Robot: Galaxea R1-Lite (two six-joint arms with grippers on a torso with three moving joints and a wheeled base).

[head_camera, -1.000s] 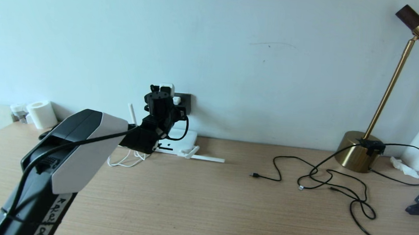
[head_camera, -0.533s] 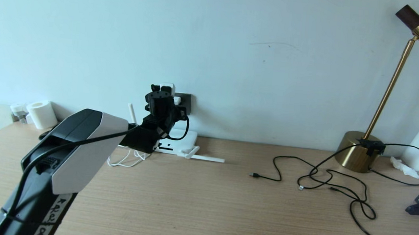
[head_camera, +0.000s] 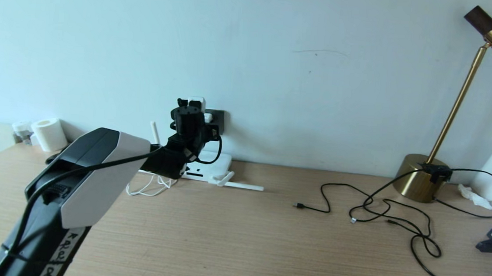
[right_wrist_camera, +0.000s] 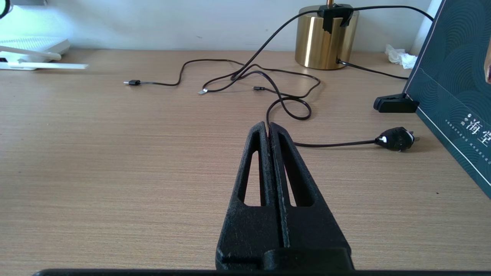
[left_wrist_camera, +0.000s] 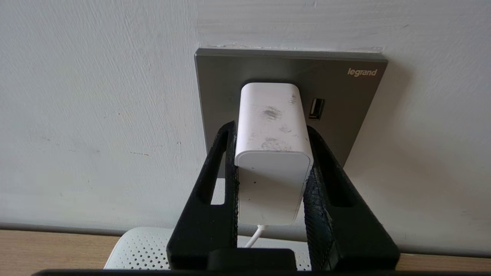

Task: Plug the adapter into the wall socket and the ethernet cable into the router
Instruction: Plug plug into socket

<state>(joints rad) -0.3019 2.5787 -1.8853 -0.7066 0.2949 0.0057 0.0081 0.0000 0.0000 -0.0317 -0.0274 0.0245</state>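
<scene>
A: Pale wall (head_camera: 321, 73) behind, wooden desk (head_camera: 237, 242) in front — your left gripper (left_wrist_camera: 271, 126) is up at the wall socket (left_wrist_camera: 345, 96), the dark grey plate marked "legrand".

B: And you can see it's clamped on the adapter (left_wrist_camera: 270, 130), one black finger on each side of the white block.

A: The adapter's far end sits right against the socket face, just beside the little USB port (left_wrist_camera: 317, 109). Its thin white cord (left_wrist_camera: 255, 237) drops from the near end.

B: Below your grip, the router (head_camera: 209, 163) lies flat on the desk at the foot of the wall, one antenna (head_camera: 242, 185) lying on the desk, another standing.

A: Your right gripper (right_wrist_camera: 268, 128) hangs low over the desk, fingers pressed together, holding nothing.

B: Ahead of it, thin black cables (right_wrist_camera: 268, 82) tangle toward the brass lamp base (right_wrist_camera: 326, 38) — a black plug (right_wrist_camera: 395, 138) lies near the dark green box (right_wrist_camera: 452, 96). I can't pick out the ethernet cable for you among them.
</scene>
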